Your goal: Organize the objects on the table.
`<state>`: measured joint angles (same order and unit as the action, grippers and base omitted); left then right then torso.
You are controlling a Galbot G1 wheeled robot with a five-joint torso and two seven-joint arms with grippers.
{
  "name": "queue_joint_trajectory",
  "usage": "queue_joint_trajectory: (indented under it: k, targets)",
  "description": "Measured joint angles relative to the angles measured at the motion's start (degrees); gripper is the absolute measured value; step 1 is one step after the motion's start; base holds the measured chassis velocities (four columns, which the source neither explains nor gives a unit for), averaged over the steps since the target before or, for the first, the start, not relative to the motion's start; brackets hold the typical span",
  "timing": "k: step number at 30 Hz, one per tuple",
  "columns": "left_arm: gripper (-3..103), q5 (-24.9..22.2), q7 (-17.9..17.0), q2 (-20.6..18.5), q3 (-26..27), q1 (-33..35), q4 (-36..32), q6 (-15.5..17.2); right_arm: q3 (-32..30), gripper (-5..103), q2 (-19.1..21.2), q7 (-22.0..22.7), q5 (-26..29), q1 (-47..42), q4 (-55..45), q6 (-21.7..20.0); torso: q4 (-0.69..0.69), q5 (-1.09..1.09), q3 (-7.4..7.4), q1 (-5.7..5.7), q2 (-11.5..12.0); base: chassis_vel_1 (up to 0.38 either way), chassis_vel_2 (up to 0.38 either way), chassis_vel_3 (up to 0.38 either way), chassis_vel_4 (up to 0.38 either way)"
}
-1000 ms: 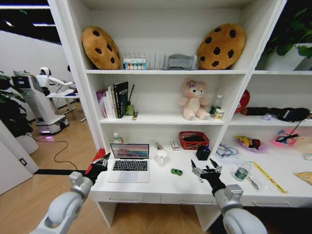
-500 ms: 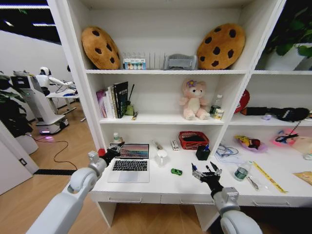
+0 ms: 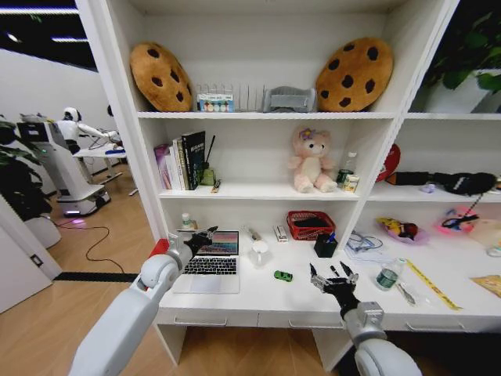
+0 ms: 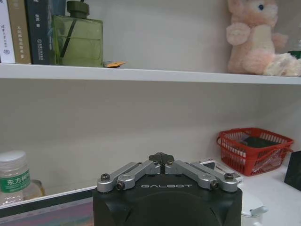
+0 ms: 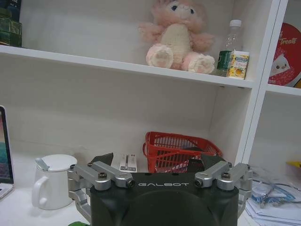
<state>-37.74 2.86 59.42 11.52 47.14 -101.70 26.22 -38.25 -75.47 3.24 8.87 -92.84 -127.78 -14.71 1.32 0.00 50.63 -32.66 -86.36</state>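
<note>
1. Currently at risk: slim silver-white laptop (image 3: 208, 262), lower left of centre, with screen upright. Left gripper (image 3: 201, 237), jaws pressed together, poised at the screen's upper left corner; a hard push there could tip the lid back or skid the base across the long white desk top (image 3: 258, 301).
2. Tiny green toy car (image 3: 283, 276), lower centre, just beside right gripper (image 3: 333, 276), jaws spread; car outside the jaws, toward frame left.
</note>
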Motion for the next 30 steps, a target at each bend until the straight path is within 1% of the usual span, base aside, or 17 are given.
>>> queue_joint_trajectory:
  k: [2, 3, 5, 6, 8, 14, 15, 17, 18, 19, 20, 21, 22, 26, 28, 30]
  targets:
    - [0, 0.2, -0.1, -0.4, 0.0, -0.5, 0.7, 1.1, 0.2, 100, -0.1, 0.0, -0.1, 0.1, 0.0, 0.0, 0.01, 0.0, 0.0, 0.0, 0.0, 0.0, 0.0, 0.0, 0.0]
    - [0, 0.2, -0.1, -0.4, 0.0, -0.5, 0.7, 1.1, 0.2, 100, -0.1, 0.0, -0.1, 0.1, 0.0, 0.0, 0.01, 0.0, 0.0, 0.0, 0.0, 0.0, 0.0, 0.0, 0.0]
    - [0, 1.2, 0.0, -1.0, 0.0, -0.3, 0.5, 2.7, 0.2, 100, 0.0, 0.1, -0.2, -0.1, 0.0, 0.1, 0.0, 0.0, 0.0, 0.0, 0.0, 0.0, 0.0, 0.0, 0.0]
    - [0, 1.2, 0.0, -1.0, 0.0, -0.3, 0.5, 2.7, 0.2, 100, 0.0, 0.1, -0.2, -0.1, 0.0, 0.1, 0.0, 0.0, 0.0, 0.0, 0.0, 0.0, 0.0, 0.0, 0.0]
    - [0, 3.1, 0.1, -1.5, 0.1, 0.2, 0.0, 4.8, 0.1, 100, 0.1, 0.5, -0.2, -0.5, -0.2, 0.2, 0.0, 0.0, 0.0, 0.0, 0.0, 0.0, 0.0, 0.0, 0.0]
    - [0, 4.0, 0.6, -2.4, 0.4, 1.7, -1.9, 5.7, -0.2, 100, 0.5, 0.8, -0.2, -1.3, -0.8, 0.2, 0.01, -0.01, 0.0, 0.0, 0.0, 0.0, 0.0, 0.0, 0.0]
    - [0, 4.0, 0.9, -2.6, 0.5, 2.2, -2.4, 5.5, -0.2, 100, 0.5, 0.8, -0.3, -1.4, -0.8, 0.3, 0.01, 0.0, 0.0, 0.0, 0.0, 0.0, 0.0, 0.0, 0.0]
    - [0, 3.9, 1.3, -2.8, 0.8, 2.7, -3.6, 3.8, 0.1, 100, 0.2, 0.8, -0.7, -1.4, -0.7, 0.4, 0.0, 0.0, 0.0, 0.0, 0.0, 0.0, 0.0, 0.0, 0.0]
    - [0, 3.9, 1.3, -2.8, 0.8, 2.7, -3.6, 3.8, 0.1, 100, 0.2, 0.8, -0.7, -1.4, -0.7, 0.4, 0.0, 0.0, 0.0, 0.0, 0.0, 0.0, 0.0, 0.0, 0.0]
    - [0, 3.8, 1.2, -2.6, 0.9, 2.5, -3.6, 2.8, 0.4, 100, 0.0, 0.8, -1.1, -1.4, -0.6, 0.5, 0.0, 0.0, 0.0, 0.01, 0.0, 0.0, 0.0, 0.0, 0.0]
    - [0, 3.8, 1.2, -2.6, 0.9, 2.5, -3.6, 2.8, 0.4, 100, 0.0, 0.8, -1.1, -1.4, -0.6, 0.5, 0.0, 0.0, 0.0, 0.01, 0.0, 0.0, 0.0, 0.0, 0.0]
    - [0, 3.6, 1.2, -2.1, 1.0, 1.7, -3.3, 1.2, 1.0, 100, -0.3, 0.8, -1.5, -1.4, -0.4, 0.6, 0.01, -0.01, 0.0, 0.0, 0.0, 0.0, 0.0, 0.0, 0.0]
    - [0, 3.4, 0.9, -1.8, 1.0, 0.9, -2.7, 0.6, 1.4, 100, -0.4, 0.8, -1.8, -1.4, -0.3, 0.6, 0.01, 0.0, 0.0, 0.0, 0.0, 0.0, 0.0, 0.0, 0.0]
    - [0, 2.9, 0.5, -1.0, 0.4, -1.3, -0.3, 0.2, 1.8, 100, -0.5, 0.7, -2.2, -1.3, 0.1, 0.8, 0.01, 0.0, 0.0, 0.0, 0.0, 0.0, 0.0, 0.0, 0.0]
    - [0, 2.9, 0.8, -0.3, -0.1, -3.5, 2.6, -0.1, 1.7, 100, -0.6, 0.7, -2.3, -1.1, 0.3, 1.0, 0.01, 0.0, 0.0, 0.0, 0.0, 0.0, 0.0, 0.0, 0.0]
    - [0, 2.9, 0.8, -0.2, -0.2, -3.7, 2.9, -0.1, 1.6, 100, -0.7, 0.7, -2.2, -1.1, 0.3, 1.1, 0.01, 0.0, 0.0, 0.0, 0.0, 0.0, 0.0, 0.0, 0.0]
